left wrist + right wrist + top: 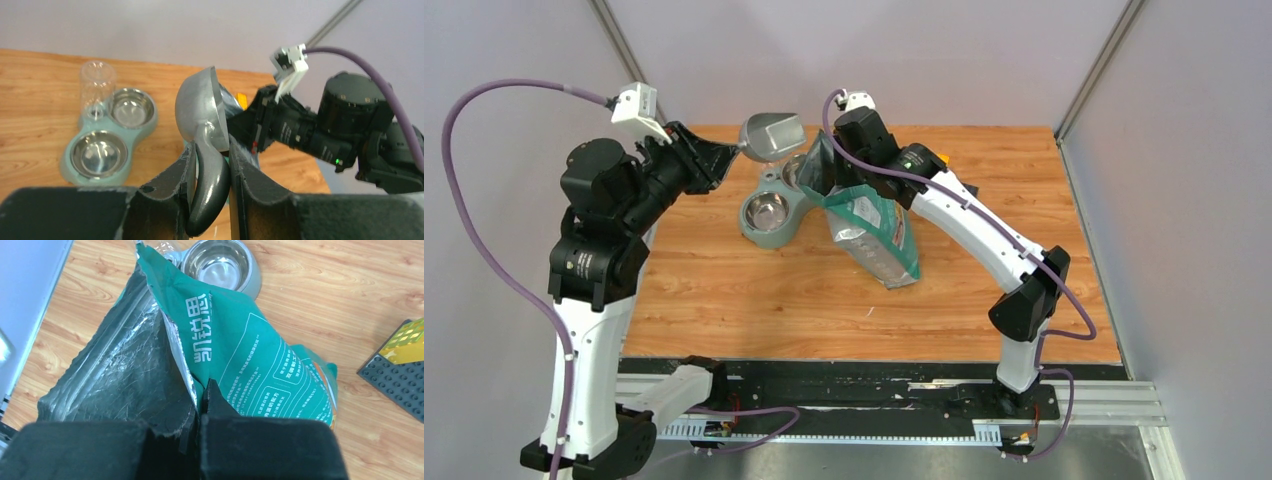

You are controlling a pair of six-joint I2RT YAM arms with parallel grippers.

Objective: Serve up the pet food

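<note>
My left gripper (716, 158) is shut on the dark handle (211, 182) of a grey metal scoop (772, 135), which hangs in the air above the far end of a teal double-bowl feeder (752, 233). In the left wrist view the scoop's bowl (200, 107) is tipped on its side, and its inside does not show. My right gripper (202, 395) is shut on the top edge of the green-and-white bag (245, 340) and holds its foil-lined mouth (120, 370) open. The bag (876, 230) stands just right of the feeder. The pet food is hidden from every view.
Both steel bowls (100, 152) (131, 107) of the feeder show bare metal, and a clear bottle (97, 85) stands on it. A yellow and dark grey studded block (400, 370) lies right of the bag. Grey walls close the table's back and sides.
</note>
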